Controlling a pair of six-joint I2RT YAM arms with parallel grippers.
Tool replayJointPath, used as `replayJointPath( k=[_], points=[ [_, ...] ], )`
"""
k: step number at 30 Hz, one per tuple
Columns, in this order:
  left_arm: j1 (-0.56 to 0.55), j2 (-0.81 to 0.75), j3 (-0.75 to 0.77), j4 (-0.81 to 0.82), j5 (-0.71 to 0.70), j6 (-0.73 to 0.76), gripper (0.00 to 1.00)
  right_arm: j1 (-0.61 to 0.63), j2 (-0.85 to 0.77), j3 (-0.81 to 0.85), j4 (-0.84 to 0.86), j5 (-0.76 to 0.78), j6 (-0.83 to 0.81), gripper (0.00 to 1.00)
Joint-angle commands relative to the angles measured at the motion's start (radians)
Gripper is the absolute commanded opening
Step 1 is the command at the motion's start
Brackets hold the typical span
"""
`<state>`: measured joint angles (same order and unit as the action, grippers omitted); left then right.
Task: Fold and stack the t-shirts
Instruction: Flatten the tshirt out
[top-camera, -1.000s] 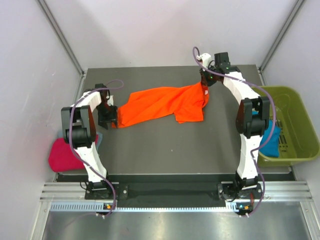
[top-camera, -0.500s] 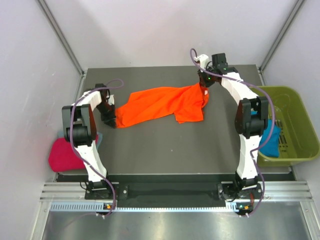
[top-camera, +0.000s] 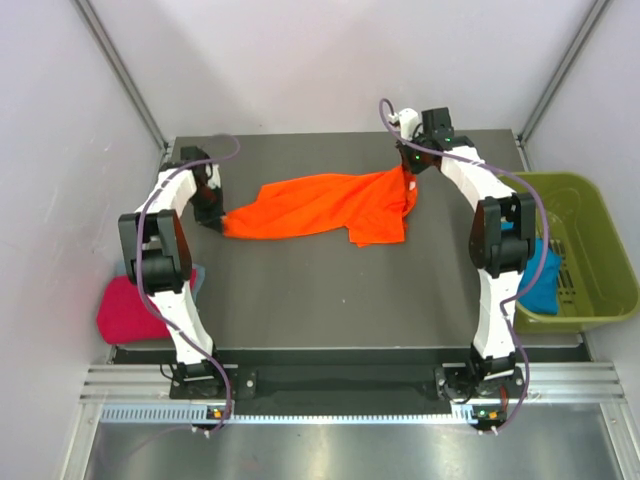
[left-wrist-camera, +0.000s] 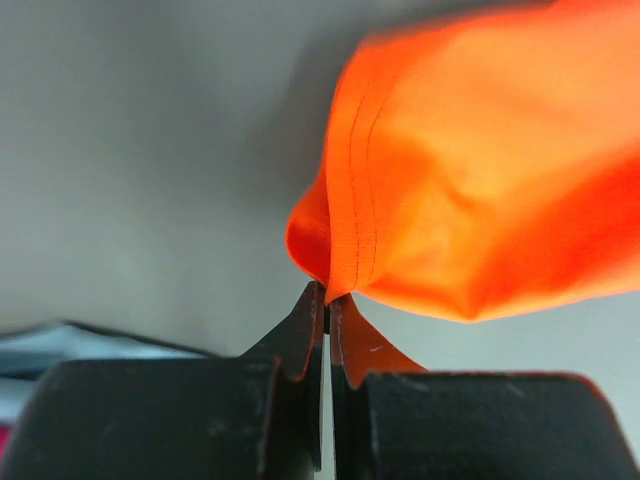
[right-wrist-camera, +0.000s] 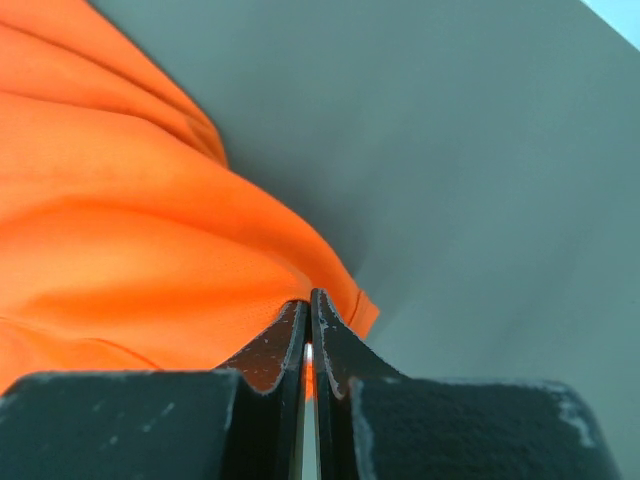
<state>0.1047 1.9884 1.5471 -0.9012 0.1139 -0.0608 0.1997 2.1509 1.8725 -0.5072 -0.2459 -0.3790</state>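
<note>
Stretching between the two arms, the bright orange cloth t-shirt (top-camera: 320, 205) lies drawn out left to right across the far half of the dark grey surface (top-camera: 330, 300). The left tool (top-camera: 213, 214) is closed on the shirt's left end. In the left wrist view its two fingers meet around a stitched hem, with the cloth bunching just past the tips (left-wrist-camera: 327, 300). The right tool (top-camera: 408, 170) is closed on the shirt's far right corner. The right wrist view shows its fingers pressed together on a folded edge of orange cloth (right-wrist-camera: 308, 305), with bare surface beyond it.

Compared with a second ago, the left tool has moved away from the arm bases, toward the far left corner of the surface. The shirt's left end has gone with it. That end now tapers to a point at the tool, and the shirt reaches further left than it did. The right tool has hardly shifted, and the shirt's right part, with its flap hanging toward the near side, looks much the same.

A magenta-pink cloth t-shirt (top-camera: 125, 310) lies off the near left corner of the surface, beside the left arm, in the same place as before. A teal-blue cloth t-shirt (top-camera: 540, 280) sits in the olive-green plastic bin (top-camera: 590, 316) to the right of the surface, partly hidden by the right arm.
</note>
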Motion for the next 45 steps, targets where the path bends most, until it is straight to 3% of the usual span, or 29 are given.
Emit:
replayJointPath(
  k=[1,4,5,6,8,10,13,16,18,22,34,45],
  points=[
    [0.007,-0.053,0.148,0.061,-0.059,0.027,0.00,-0.006,0.004,0.028,0.055,0.048,0.015,0.00],
    [0.007,-0.036,0.195,0.062,-0.072,0.041,0.00,-0.008,0.001,0.019,0.055,0.069,0.015,0.06],
    [0.007,-0.031,0.199,0.061,-0.066,0.047,0.00,-0.008,-0.006,0.008,0.053,0.074,0.008,0.22],
    [0.003,-0.028,0.199,0.061,-0.056,0.047,0.00,-0.008,-0.032,-0.005,0.052,0.088,0.006,0.30],
    [-0.003,-0.030,0.188,0.059,-0.043,0.052,0.00,-0.014,-0.110,-0.076,0.045,0.074,-0.018,0.43],
    [-0.020,-0.031,0.176,0.058,-0.028,0.052,0.00,-0.013,-0.198,-0.227,0.061,0.004,-0.067,0.46],
    [-0.043,-0.033,0.169,0.059,-0.026,0.052,0.00,-0.011,-0.388,-0.424,0.041,-0.197,-0.237,0.45],
    [-0.057,-0.026,0.176,0.062,-0.029,0.073,0.00,0.010,-0.444,-0.441,-0.167,-0.315,-0.359,0.42],
    [-0.066,-0.019,0.180,0.065,-0.030,0.073,0.00,0.012,-0.409,-0.418,-0.304,-0.392,-0.342,0.40],
    [-0.082,-0.011,0.185,0.065,-0.030,0.073,0.00,0.001,-0.344,-0.400,-0.347,-0.496,-0.213,0.37],
    [-0.099,-0.025,0.183,0.058,-0.037,0.073,0.00,0.000,-0.142,-0.354,-0.317,-0.515,-0.112,0.33],
    [-0.099,-0.037,0.168,0.061,-0.040,0.072,0.00,-0.011,-0.151,-0.345,-0.303,-0.461,-0.110,0.31]
  ],
)
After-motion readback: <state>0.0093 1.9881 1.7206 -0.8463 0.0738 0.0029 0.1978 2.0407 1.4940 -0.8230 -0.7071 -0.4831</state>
